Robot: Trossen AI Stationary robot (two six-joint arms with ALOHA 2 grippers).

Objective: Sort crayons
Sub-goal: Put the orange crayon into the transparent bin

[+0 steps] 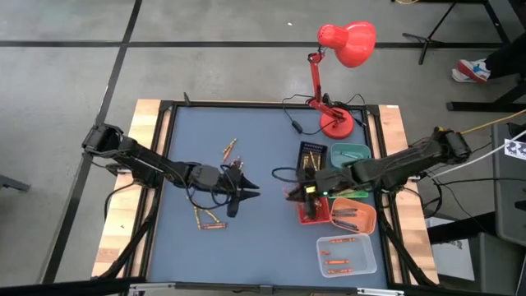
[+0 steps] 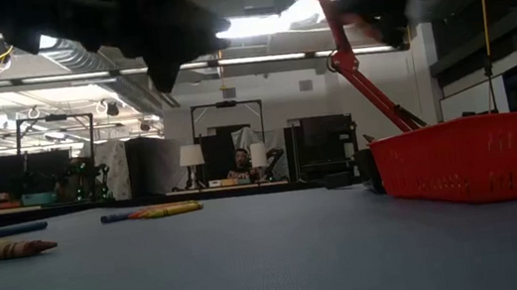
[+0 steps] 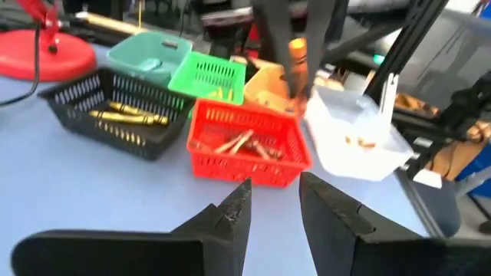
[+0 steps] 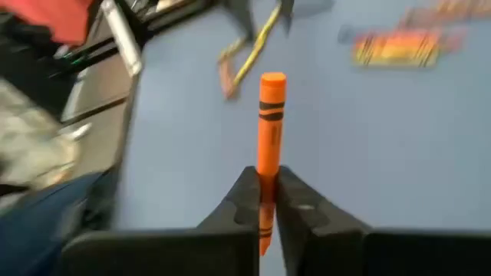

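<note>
My right gripper is shut on an orange crayon and hangs over the left side of the red basket. The left wrist view shows that crayon above the red basket, which holds several crayons. My left gripper stands open at mid-table, pointing toward the baskets with nothing between its fingers. Loose crayons lie flat on the blue mat behind it and in front of it. My right gripper pinches the orange crayon's near part between its two fingers. The crayon runs along the fingers, and most of its length sticks out past their tips. It is lifted clear of the table and the baskets.
A black basket with yellow crayons, a teal tray, a green basket, an orange tray and a clear tray cluster on the right. A red desk lamp stands at the far edge. The mat's left half has free room.
</note>
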